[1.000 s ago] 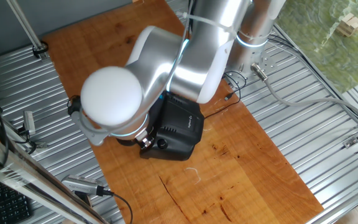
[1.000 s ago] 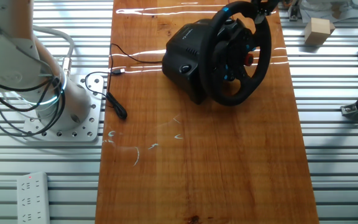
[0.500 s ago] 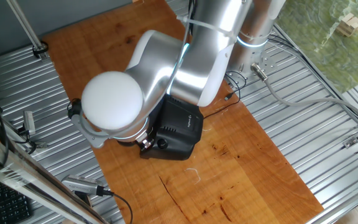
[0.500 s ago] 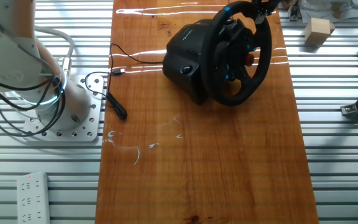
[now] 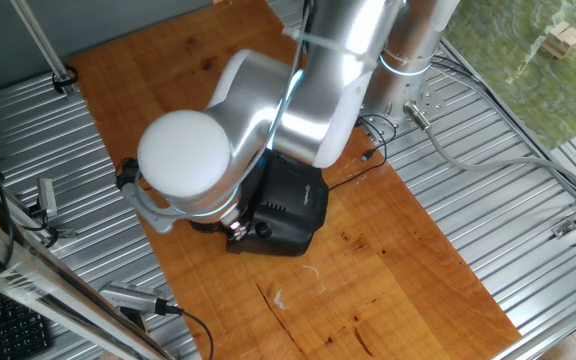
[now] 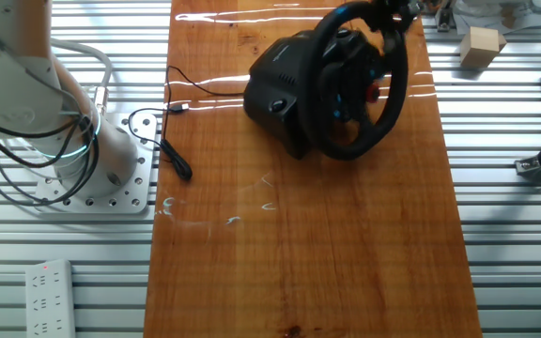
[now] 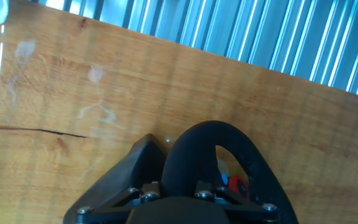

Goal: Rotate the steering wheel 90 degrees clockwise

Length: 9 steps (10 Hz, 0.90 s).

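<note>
The steering wheel (image 6: 394,99) is a black thick-rimmed wheel standing nearly upright on its boxy black base (image 6: 278,94) at the far end of the wooden board. My gripper (image 6: 390,11) is at the top of the rim. In the hand view the rim (image 7: 210,140) arches out from between the fingers, and the gripper (image 7: 174,190) is shut on it. A red button (image 7: 237,185) and a blue one show on the hub. In the one fixed view the arm hides the wheel and only the base (image 5: 293,210) shows.
The wooden board (image 6: 299,263) lies between ribbed metal table sections. A black cable (image 6: 172,122) runs from the base toward the arm's mount (image 6: 101,164). A wooden block (image 6: 482,47) sits at the far right. A power strip (image 6: 45,282) is at the near left.
The arm has shifted a little with the rim held. The top of the wheel has swung slightly left in the other fixed view, and the base has nudged with it.
</note>
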Tool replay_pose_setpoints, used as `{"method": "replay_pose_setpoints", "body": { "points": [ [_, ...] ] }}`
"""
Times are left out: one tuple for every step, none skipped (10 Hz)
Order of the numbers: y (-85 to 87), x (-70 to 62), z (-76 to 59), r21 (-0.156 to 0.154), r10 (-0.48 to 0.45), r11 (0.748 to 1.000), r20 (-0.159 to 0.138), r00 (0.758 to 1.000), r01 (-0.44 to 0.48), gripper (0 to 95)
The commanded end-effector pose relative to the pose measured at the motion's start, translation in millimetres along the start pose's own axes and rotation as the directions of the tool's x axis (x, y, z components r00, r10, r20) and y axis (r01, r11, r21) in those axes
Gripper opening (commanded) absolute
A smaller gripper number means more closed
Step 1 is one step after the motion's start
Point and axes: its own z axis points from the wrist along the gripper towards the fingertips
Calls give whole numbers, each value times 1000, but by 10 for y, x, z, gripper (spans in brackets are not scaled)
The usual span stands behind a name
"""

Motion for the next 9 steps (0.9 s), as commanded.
{"method": "replay_pose_setpoints", "body": {
  "points": [
    [22, -77, -138, 0, 8, 1000, -21, 1000, -8, 950],
    [36, -67, -206, -1, 2, 1000, -17, 1000, -2, 950],
    [40, -54, -235, -9, 3, 1000, -16, 1000, -3, 950],
    [52, -30, -295, -17, 4, 1000, -10, 1000, -4, 950],
    [64, -9, -348, -24, 7, 1000, -6, 1000, -7, 950],
    [96, 40, -475, -41, 16, 999, 5, 1000, -16, 950],
    [123, 89, -608, -59, 26, 998, 18, 1000, -25, 950],
    [144, 134, -729, -77, 36, 996, 34, 999, -34, 950],
    [168, 254, -950, -107, 53, 993, 68, 996, -46, 760]
  ]
}}
